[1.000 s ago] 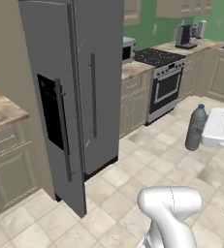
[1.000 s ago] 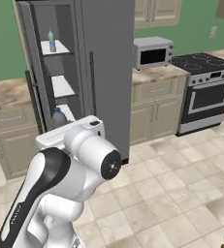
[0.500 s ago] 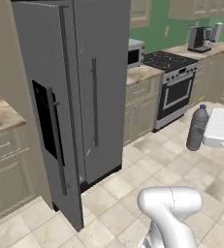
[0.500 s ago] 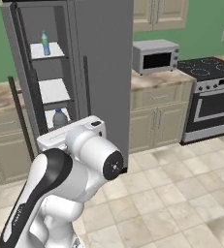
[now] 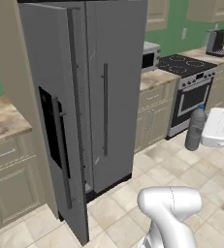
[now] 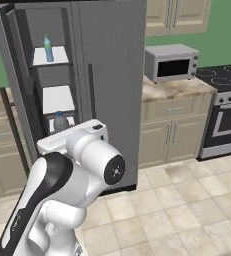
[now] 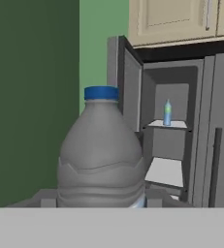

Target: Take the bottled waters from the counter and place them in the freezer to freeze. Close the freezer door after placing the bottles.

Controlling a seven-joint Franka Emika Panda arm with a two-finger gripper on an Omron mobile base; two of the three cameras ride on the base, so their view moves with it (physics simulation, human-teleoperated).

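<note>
My gripper (image 5: 201, 135) is shut on the dark grey-blue bottled water (image 5: 195, 125) and holds it upright above the floor, right of the fridge. In the hand view this bottle (image 7: 101, 155), blue-capped, stands close up between the jaws. Its top (image 6: 60, 120) peeks over my hand in the right base view. The freezer (image 6: 54, 97) stands open, with the light blue bottle (image 6: 48, 49) upright on its upper shelf; the same bottle (image 7: 167, 113) shows far off in the hand view. The freezer door (image 5: 53, 126) swings out toward me. The counter (image 5: 2, 118) lies left of it.
Right of the fridge a second counter carries a microwave (image 6: 170, 63), then comes a stove (image 5: 191, 72) and a coffee maker (image 5: 215, 41). Tiled floor (image 6: 187, 210) stretches in front of the fridge and cabinets.
The whole picture has shifted: the base has driven, and the fridge now stands larger and nearer. The dark bottle stays in my gripper as before.
</note>
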